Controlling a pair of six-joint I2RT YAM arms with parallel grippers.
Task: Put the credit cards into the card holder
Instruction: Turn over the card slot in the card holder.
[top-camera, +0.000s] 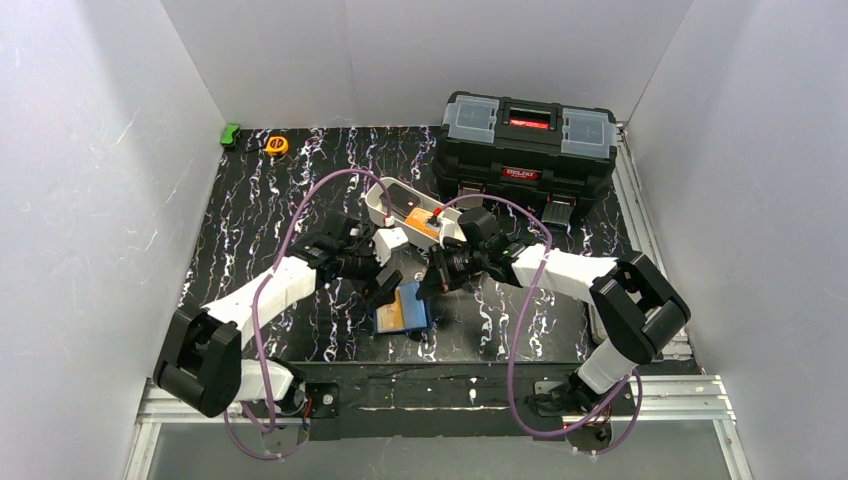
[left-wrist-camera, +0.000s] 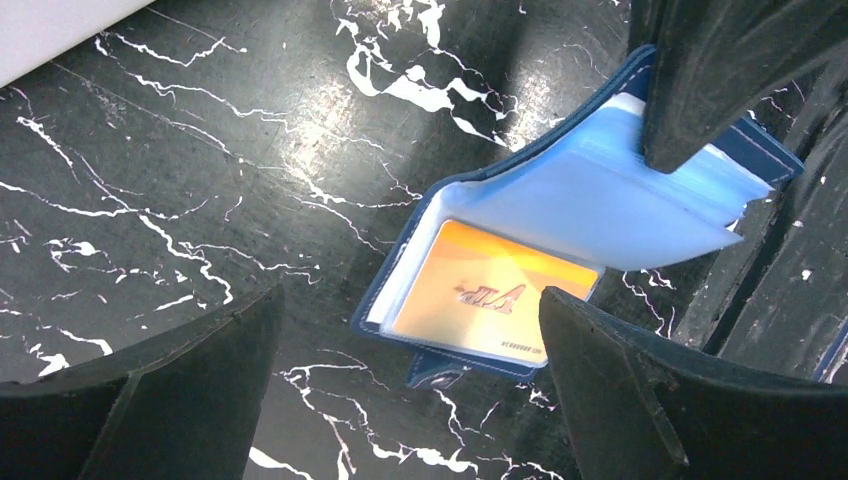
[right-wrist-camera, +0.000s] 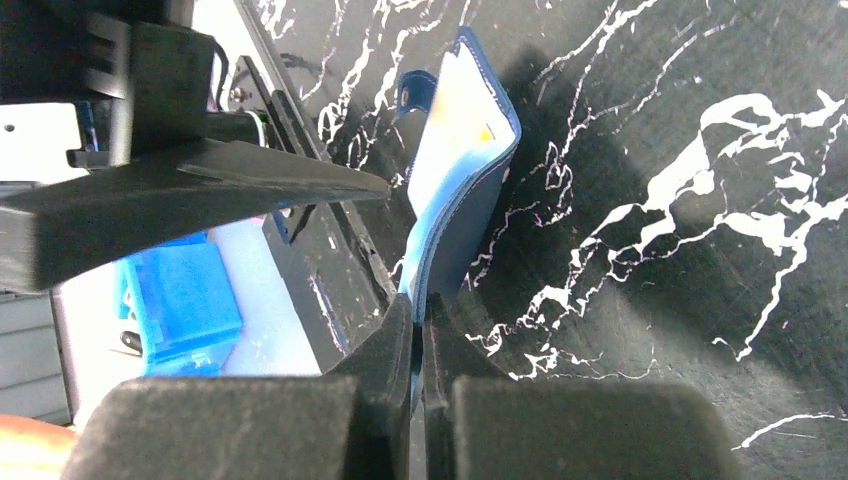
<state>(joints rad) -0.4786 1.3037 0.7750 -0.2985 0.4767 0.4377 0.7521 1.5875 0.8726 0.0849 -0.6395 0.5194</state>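
Left end effector (left-wrist-camera: 408, 305): released, fingers spread wide, hovering just above the open card holder.
Credit card (left-wrist-camera: 490, 295): orange-yellow, lying flat inside the card holder's lower half.
Card holder (top-camera: 403, 310): on the counter (top-camera: 260, 240) between the two arms, navy outside, light blue inside, one flap raised.
Right end effector (right-wrist-camera: 418, 335): clenched on the edge of the card holder's raised flap.
Toolbox (top-camera: 527, 140): black, at the counter's far right.

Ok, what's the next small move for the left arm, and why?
Probably lift the left pincer clear: it is open and empty, the orange card already lies inside the card holder, whose cover the right pincer pinches open.
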